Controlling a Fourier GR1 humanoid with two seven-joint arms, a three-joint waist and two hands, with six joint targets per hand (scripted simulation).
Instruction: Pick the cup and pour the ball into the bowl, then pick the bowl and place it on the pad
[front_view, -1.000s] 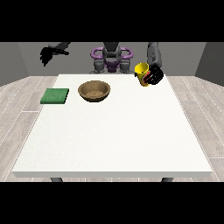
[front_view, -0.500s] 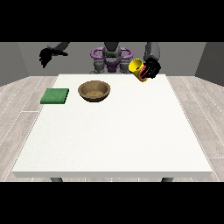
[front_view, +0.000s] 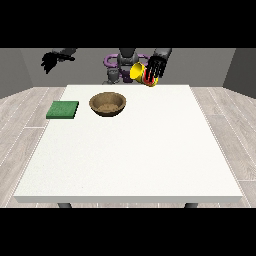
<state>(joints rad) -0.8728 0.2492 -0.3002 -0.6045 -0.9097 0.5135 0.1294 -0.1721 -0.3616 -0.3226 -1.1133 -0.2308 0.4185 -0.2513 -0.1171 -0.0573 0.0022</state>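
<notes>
Item: cup (front_view: 140, 73), yellow with a red band; held aloft above the far edge of the tabletop (front_view: 150, 150), tilted with its mouth towards the view's left; the ball is not visible, presumably inside.
Holder: robot hand at the view's right (front_view: 156, 67); fingers curled round the cup from the right side.
Item: bowl (front_view: 107, 104), brown, upright on the tabletop, lower and to the left of the cup, well apart from it.
Item: pad (front_view: 63, 109), green, flat, just beside the bowl on the left, not touching.
Other: robot hand at the view's left (front_view: 51, 61); raised off to the side, holding nothing; finger position cannot be told.
Step in hand, by judgement: carrying the cup towards the bowl; pour not yet done.
Next move calls for: bringing the cup's mouth over the bowl, then tipping further until the ball rolls out.
</notes>
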